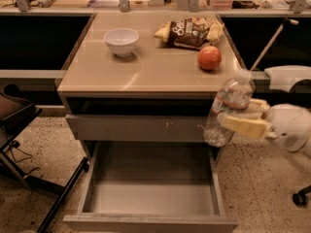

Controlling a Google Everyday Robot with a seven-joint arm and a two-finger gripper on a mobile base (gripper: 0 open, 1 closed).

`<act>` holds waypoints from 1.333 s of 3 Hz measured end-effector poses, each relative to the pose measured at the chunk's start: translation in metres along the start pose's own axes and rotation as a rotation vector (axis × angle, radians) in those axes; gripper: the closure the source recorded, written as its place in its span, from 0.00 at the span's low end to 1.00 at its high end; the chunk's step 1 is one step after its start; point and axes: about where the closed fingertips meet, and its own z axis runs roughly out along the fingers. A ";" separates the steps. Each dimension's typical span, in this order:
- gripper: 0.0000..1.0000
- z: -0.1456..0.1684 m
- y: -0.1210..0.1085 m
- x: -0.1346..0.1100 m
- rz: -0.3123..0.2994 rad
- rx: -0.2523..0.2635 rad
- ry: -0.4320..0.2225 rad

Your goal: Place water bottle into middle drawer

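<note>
The water bottle (230,106) is clear and ribbed with a white cap, tilted with the cap up and to the right. It hangs beside the cabinet's right front corner, level with the scratched closed drawer front (138,127). My gripper (232,114) comes in from the right, its cream fingers (245,125) shut on the bottle's lower half. The middle drawer (150,195) is pulled open below, its grey tray bare. The bottle's base is above the drawer's right rear corner.
On the cabinet top (146,72) stand a white bowl (121,40), a chip bag (189,30) and a red apple (209,58). A black chair frame (19,130) stands at the left. A chair caster (301,198) is at the right on the speckled floor.
</note>
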 end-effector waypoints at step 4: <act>1.00 0.072 0.042 0.264 0.078 0.083 -0.003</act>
